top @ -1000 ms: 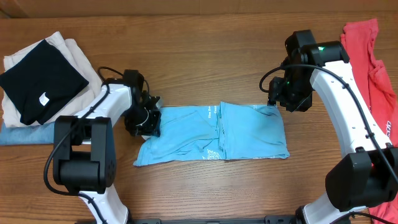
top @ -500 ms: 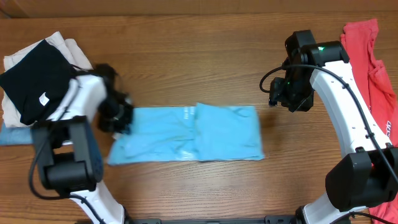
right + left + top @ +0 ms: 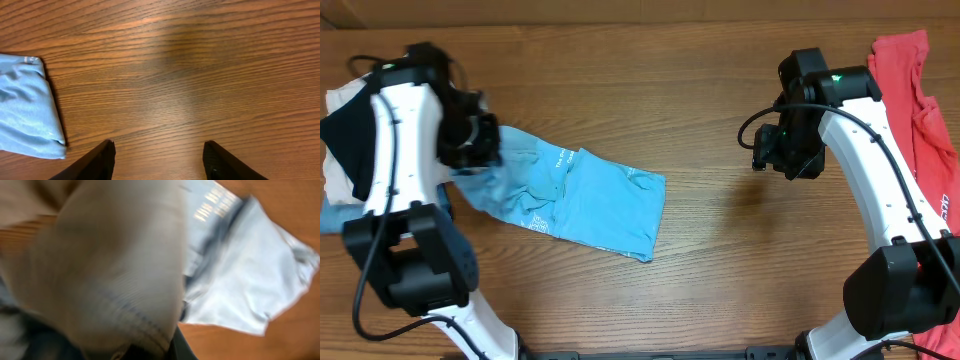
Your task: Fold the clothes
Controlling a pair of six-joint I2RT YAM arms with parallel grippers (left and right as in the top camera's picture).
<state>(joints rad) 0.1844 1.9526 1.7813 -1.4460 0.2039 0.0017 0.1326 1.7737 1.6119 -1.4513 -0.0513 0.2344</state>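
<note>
1. Shirt [image 3: 585, 200] lies folded and slantwise, left of the table's centre. Its upper end bunches up to the left claw [image 3: 478, 148] near the left edge.
2. Left claw: clenched. The gathered cloth hints at a grip.
3. Right claw [image 3: 159, 152]: released, fingers wide, over bare wood toward the right edge, apart from the shirt.
4. Handling, judged: light, limp, thin cloth whose folds slip open if dragged. Pinch through all layers at a corner or folded edge.
5. Left wrist view is blurred. Beige cloth [image 3: 100, 255] fills its left half and dark fingertips show at the bottom.
6. Stack [image 3: 342, 150] at the left edge sits partly behind the arm. Red pile [image 3: 920, 90] is cut off at the right edge.
</note>
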